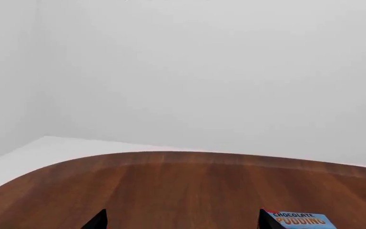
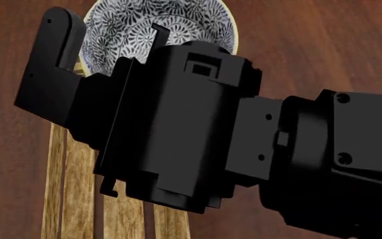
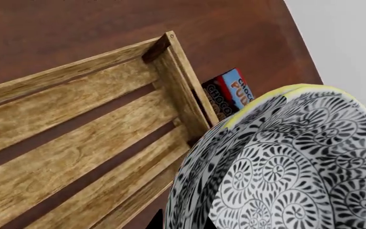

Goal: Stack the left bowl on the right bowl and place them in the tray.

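From where I stand, the left gripper (image 1: 181,223) sits idle, its fingertips apart and holding nothing, facing across the bare table (image 1: 189,191) with the pudding box (image 1: 300,220) at about four o'clock. The tray (image 2: 71,174) runs lengthwise from twelve to six under the head camera. The right arm (image 2: 198,134) hangs over its far end, with a patterned bowl close to its wrist camera, at about five o'clock from the tray's end rail (image 3: 183,90). Whether that gripper pinches it, I cannot tell. It looks like it should travel toward eight o'clock, along the slats.
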